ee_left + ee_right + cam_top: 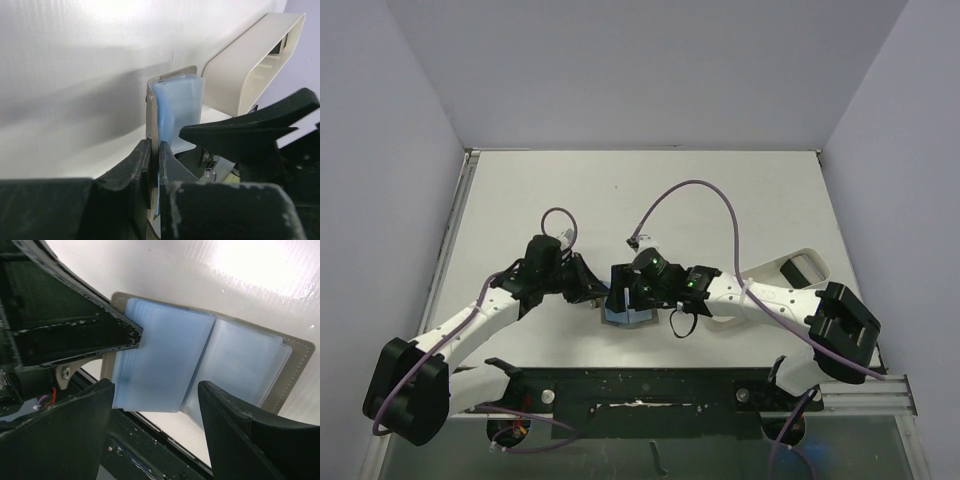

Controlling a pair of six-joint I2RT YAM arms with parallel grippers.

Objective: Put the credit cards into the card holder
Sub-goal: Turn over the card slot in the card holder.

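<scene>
Two claws on the job: you have both arms reaching in to one spot at the front middle of the white table (650, 190).
Task's thing: the card holder (240, 355), a small folding wallet, grey-olive outside with pale blue plastic sleeves inside, is held opened out above the table between the two claws.
Left claw (154, 147): together, clamped on the left edge of the card holder, pinching cover and sleeves as one.
Right claw (156, 390): apart, hanging just above the open sleeves, with nothing between its fingers.
Done: the card holder is open and held up for you. None of the dark credit cards shows inside the sleeves, though the sleeves are cloudy and stacked, so you cannot rule one out.
Left to do: by my reading most or all of the loading. You need to fetch a card, slide it into a sleeve, and repeat for the others.
Card supply: a white oblong plastic tray (235, 65) sits well off to the right. A dark shape (807, 268) lies in it, perhaps a card, but it is too small to tell.
Facing: the blue lining is up and the olive cover is down, clear of the table.
Long axis: it runs across the two open halves, from the pinched left edge out toward your right arm, with the fold crossing it at the middle.
</scene>
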